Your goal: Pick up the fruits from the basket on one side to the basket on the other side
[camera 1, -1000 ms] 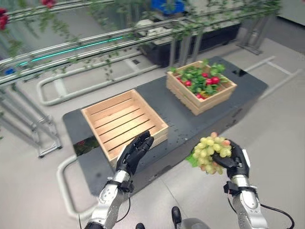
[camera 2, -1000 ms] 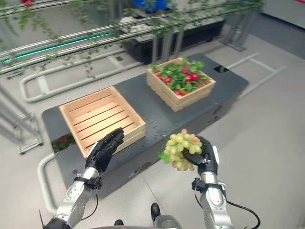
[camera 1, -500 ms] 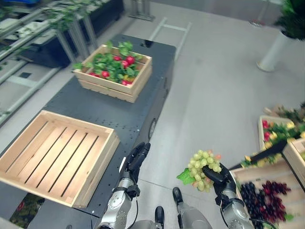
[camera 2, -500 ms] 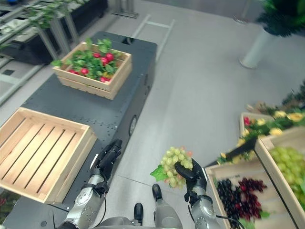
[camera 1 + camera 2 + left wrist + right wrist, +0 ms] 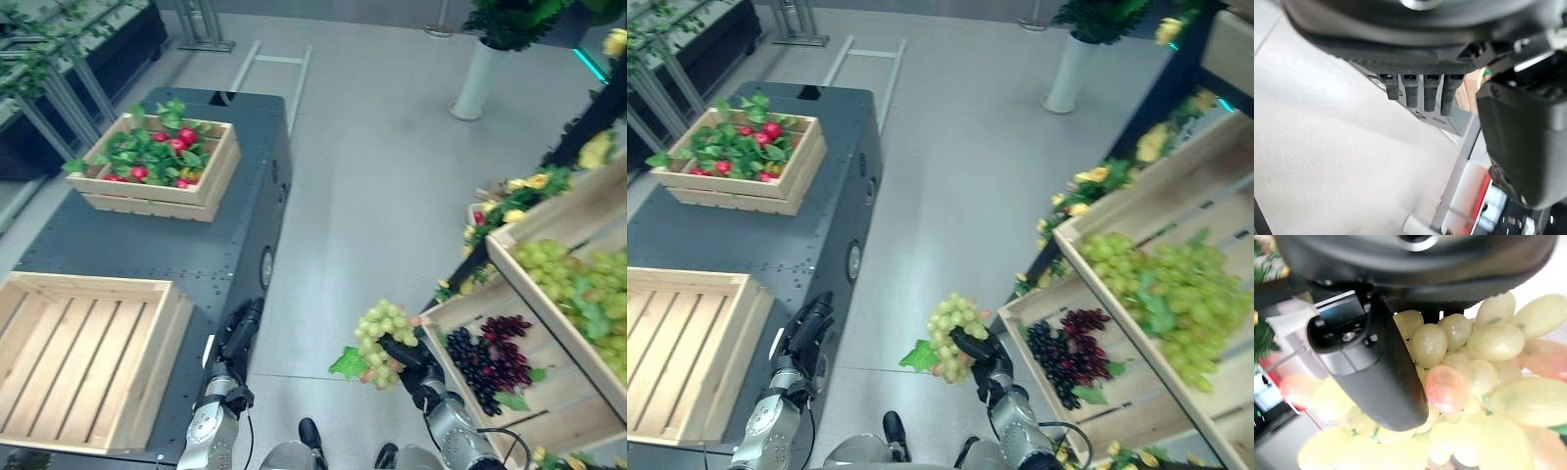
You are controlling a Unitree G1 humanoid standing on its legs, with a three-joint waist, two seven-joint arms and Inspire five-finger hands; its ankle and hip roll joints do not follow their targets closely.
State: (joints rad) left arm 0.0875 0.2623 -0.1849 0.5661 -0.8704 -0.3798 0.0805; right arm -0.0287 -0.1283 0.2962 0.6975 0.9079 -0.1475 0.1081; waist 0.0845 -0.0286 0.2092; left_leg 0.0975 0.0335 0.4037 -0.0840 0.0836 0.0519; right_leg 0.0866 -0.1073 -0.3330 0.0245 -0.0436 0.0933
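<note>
An empty crate lies just left of the left hand, whose fingers are straight and hold nothing. Beyond it sits a crate of red fruit. The right hand is curled round the green grapes, its thumb across the bunch. Right of it, probably just beside, are shelf crates of dark and green grapes.

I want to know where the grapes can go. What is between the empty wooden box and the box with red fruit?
Nothing: in the left eye view, only bare dark table top lies between the empty wooden box and the box with red fruit.
</note>
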